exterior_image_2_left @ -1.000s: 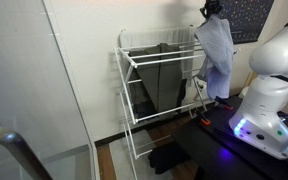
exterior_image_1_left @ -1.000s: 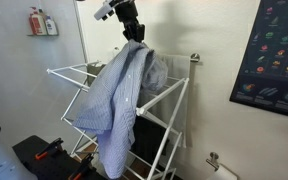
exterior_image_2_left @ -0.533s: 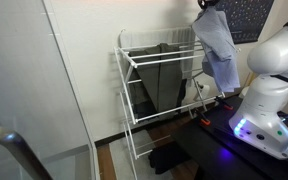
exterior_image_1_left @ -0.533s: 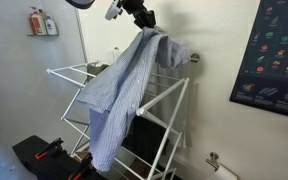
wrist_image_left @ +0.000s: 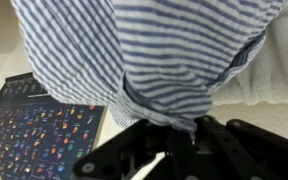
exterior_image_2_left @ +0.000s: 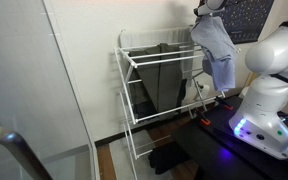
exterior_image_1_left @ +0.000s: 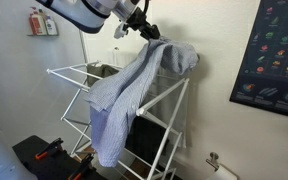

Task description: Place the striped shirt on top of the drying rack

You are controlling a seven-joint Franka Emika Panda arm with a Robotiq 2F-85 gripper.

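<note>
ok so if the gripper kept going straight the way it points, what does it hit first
The striped shirt held in the jaws of the gripper; in the wrist view its cloth fills the line ahead. Behind that, probably the wall by the poster, but depth is unclear.

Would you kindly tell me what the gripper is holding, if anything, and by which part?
The gripper holds the striped shirt by a bunched fold at its top; whether collar or shoulder cannot be told. The rest hangs down.

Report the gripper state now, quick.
Gripper: shut on the striped shirt, which hangs from it.
</note>
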